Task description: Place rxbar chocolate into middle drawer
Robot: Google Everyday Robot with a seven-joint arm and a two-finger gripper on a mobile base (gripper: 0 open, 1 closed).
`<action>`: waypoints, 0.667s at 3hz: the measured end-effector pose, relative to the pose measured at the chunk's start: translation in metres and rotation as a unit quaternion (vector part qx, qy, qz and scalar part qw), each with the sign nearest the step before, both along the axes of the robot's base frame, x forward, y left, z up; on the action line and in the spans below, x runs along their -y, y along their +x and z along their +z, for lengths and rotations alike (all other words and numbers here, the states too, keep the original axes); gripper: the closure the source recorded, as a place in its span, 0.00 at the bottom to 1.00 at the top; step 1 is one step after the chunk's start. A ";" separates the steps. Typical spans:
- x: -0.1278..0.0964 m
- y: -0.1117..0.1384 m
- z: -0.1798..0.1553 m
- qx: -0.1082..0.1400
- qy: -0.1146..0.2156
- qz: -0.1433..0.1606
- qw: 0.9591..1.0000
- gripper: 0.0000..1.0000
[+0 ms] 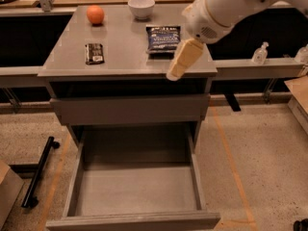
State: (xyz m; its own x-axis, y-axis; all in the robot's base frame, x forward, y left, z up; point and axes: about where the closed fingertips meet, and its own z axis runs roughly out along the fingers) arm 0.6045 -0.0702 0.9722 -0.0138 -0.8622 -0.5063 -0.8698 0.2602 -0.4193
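The bar [94, 53], a flat, glossy black rectangle with pale print, lies on the left of the matte grey top [122, 57], its long axis running near to far. The drawer [137, 189], a smooth-floored grey box with slanted walls, stands open below. The cream gripper [175, 71] hangs at the top's near right edge; it is spread.

orange [95, 14] back-left | white bowl [141, 7] back-centre | blue snack bag [163, 38] right | bottle [260, 53] on ledge [276, 67]

White arm [226, 6]; cream gripper [176, 71] above table [122, 57]
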 end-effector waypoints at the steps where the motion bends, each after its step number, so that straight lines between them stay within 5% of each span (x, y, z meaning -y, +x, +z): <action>1: -0.037 0.050 -0.008 0.009 0.023 0.018 1.000 0.00; 2: -0.050 0.059 -0.009 0.009 0.029 0.025 0.999 0.00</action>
State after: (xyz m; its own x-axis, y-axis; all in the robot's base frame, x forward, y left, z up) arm 0.6635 -0.0205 0.9635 0.0387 -0.8305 -0.5557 -0.8749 0.2405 -0.4204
